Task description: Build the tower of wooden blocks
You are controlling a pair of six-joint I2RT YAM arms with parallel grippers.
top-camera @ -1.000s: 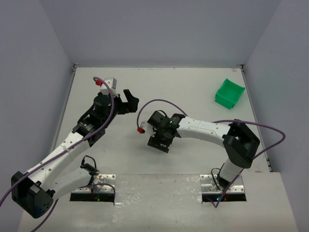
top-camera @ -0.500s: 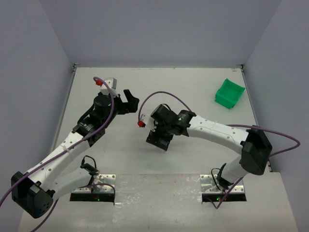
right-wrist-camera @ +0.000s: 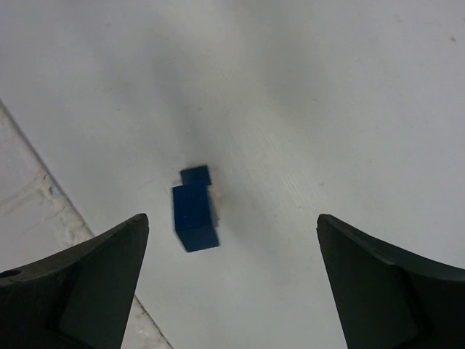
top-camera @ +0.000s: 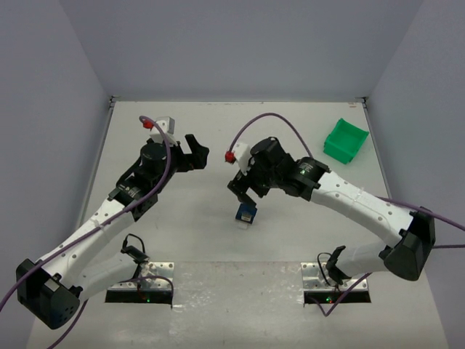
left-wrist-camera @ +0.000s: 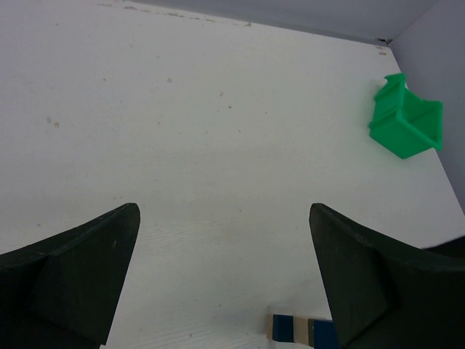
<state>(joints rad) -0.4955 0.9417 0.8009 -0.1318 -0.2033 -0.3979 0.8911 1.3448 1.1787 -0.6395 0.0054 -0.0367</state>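
From here, I read this as the tail end of a placing step: the right gripper [top-camera: 245, 195] hangs just above the tower [top-camera: 247, 214] with its jaws spread wide and nothing between them. The left gripper [top-camera: 197, 151] is also splayed and empty, parked well off to the tower's left and farther back on the table [top-camera: 305, 240].

The tower stands in the near-middle of the table, between the two arms and close to the paler strip along the front edge. It's well apart from the green bin [top-camera: 345, 140] in the far right corner.

From the right wrist, looking down at a slant, the tower [right-wrist-camera: 195, 218] is mostly a blue top, with a smaller blue bit poking out behind it and a thin tan sliver showing along one side. From overhead I see blue above something paler at the base. I can't count the layers or say how squarely they sit (the stack is too small in every view). The left wrist catches only a tan-and-blue scrap of it at the bottom of its picture.

I see no loose blocks anywhere, so I'd judge the build to be done or nearly so. The next move should lift the right arm straight clear, since any sideways drift could clip so slight a stack.
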